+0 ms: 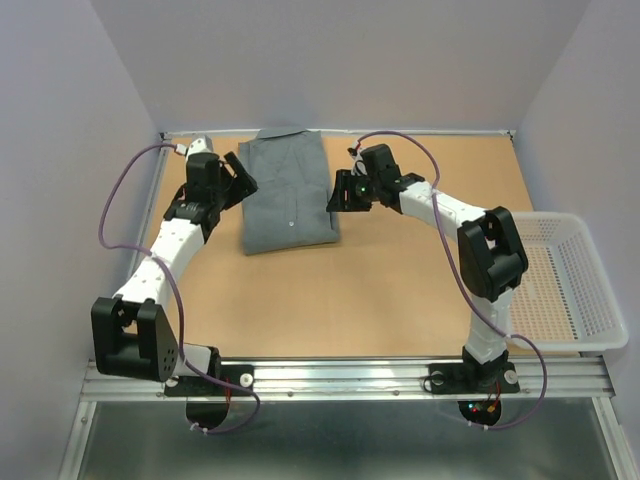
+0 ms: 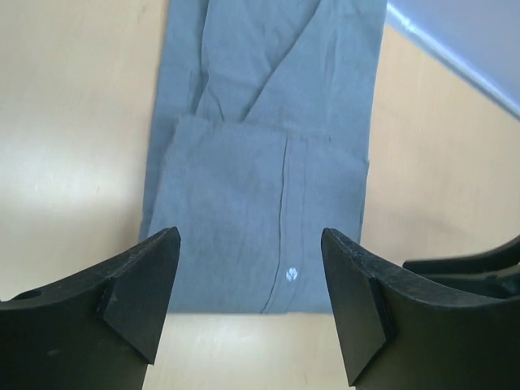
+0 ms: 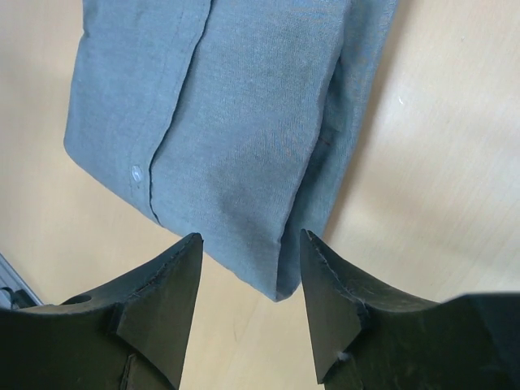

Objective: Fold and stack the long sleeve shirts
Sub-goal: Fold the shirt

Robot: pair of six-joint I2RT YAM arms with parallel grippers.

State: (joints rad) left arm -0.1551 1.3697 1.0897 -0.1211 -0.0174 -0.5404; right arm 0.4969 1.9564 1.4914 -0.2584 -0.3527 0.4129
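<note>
Item: one grey long sleeve shirt (image 1: 288,195), folded to a rectangle, lying flat at the far middle of the table (image 1: 380,300), collar toward the back wall. I had the left gripper (image 1: 243,182) just beside its left edge, fingers spread, gripping nothing. The right gripper (image 1: 335,196) sat just beside the right edge, likewise spread and empty, a folded corner showing between its fingers. White basket (image 1: 590,300) stood at the table's right, well apart.
</note>
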